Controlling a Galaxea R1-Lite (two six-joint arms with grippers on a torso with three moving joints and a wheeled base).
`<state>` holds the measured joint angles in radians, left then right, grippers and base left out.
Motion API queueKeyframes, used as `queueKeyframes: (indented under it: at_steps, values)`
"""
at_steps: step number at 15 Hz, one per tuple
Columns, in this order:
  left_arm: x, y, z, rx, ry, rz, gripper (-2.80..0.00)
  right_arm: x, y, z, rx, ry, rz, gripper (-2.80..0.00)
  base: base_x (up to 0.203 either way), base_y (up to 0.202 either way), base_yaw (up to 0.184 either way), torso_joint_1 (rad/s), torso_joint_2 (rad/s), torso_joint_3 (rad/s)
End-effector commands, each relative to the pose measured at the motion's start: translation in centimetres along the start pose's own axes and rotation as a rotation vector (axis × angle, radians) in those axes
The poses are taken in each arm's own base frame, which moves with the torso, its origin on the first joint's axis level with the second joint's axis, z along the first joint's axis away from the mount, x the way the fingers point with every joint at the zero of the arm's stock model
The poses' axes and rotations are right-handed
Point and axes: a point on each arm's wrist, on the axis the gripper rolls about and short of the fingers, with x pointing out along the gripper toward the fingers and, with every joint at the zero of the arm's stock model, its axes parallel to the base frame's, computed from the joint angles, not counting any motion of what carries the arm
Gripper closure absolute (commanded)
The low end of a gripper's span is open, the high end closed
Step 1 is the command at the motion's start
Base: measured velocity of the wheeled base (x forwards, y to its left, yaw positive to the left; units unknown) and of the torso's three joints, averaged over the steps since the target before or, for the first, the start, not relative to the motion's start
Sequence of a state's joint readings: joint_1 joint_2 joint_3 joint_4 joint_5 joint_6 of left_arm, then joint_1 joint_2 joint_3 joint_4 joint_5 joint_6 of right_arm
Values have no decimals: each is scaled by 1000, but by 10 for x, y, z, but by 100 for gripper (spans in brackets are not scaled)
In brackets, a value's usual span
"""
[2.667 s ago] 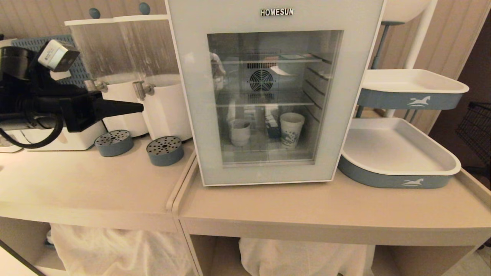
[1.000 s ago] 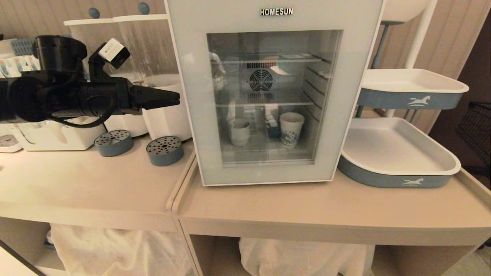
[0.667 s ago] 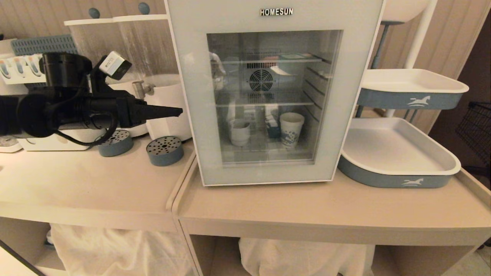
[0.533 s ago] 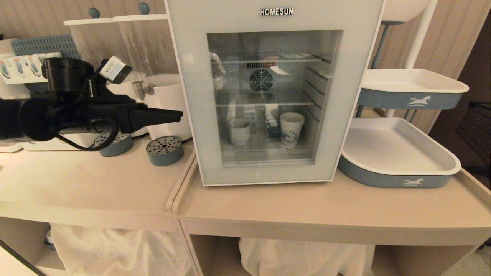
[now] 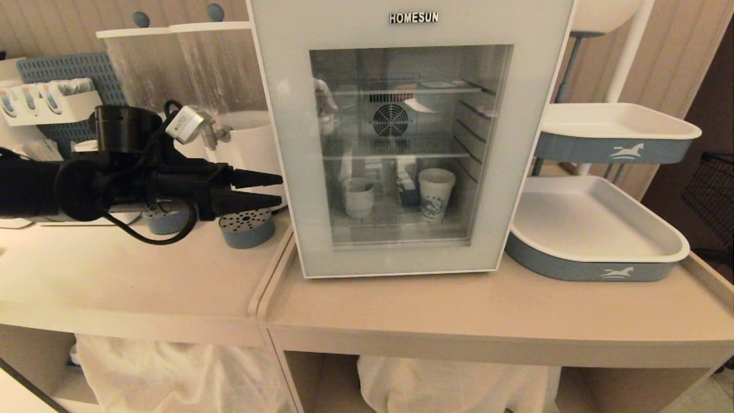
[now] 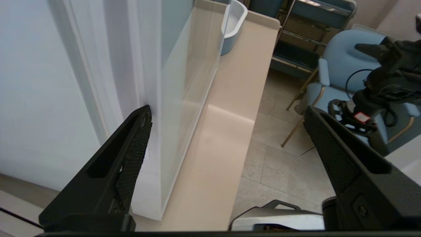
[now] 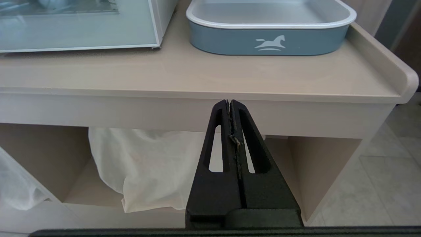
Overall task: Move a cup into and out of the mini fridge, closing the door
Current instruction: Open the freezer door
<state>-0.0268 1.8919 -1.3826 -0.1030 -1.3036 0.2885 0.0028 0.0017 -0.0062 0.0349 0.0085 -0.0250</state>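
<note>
left arm: reaching in level from the left of the head view, forearm lying horizontal over the left counter (image 5: 126, 269), wrist pointing straight at the fridge's left side

left gripper (image 5: 274, 191): jaws standing wide apart with nothing between them — one finger (image 6: 131, 148) is sitting right up against the hinge-free left edge of the door, the other one is hanging out in open air on the near side

right arm: parked low in front of the counter, not doing anything

right gripper (image 7: 231, 105): fingers pressed together, empty, pointing at the counter's front edge below the blue tray (image 7: 269, 39)

mini fridge (image 5: 410, 20): sitting on the right counter (image 5: 470, 321), HOMESUN badge up top

door (image 5: 287, 149): looking closed, flush with the fridge body as far as I can tell

cup (image 5: 359, 197): inside the fridge on the bottom level, left of centre, seen through the glass — handle isn't really showing from here

paper cup (image 5: 436, 194): also on the bottom level, to the right of the white one, blue pattern on it

drink dispensers (image 5: 246, 143): standing just behind the left gripper, with two round blue drip trays (image 5: 248, 226) in front of them
</note>
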Motion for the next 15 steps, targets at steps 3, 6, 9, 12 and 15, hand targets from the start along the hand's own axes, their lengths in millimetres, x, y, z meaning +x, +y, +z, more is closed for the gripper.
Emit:
queueKeyframes:
  at_steps: [3,6,9,12,15]
  values:
    - [9,5,-7,14,6,-25,-280,0,0,0,0,0,1,0,0,0,0,0,0,0]
    - [12,8,-8,53,18,10,-280,0,0,0,0,0,1,0,0,0,0,0,0,0]
    - [15,8,-6,104,6,14,-280,0,0,0,0,0,1,0,0,0,0,0,0,0]
    - [12,7,-4,102,5,20,-280,0,0,0,0,0,1,0,0,0,0,0,0,0]
    - [10,11,-9,92,7,27,-280,0,0,0,0,0,1,0,0,0,0,0,0,0]
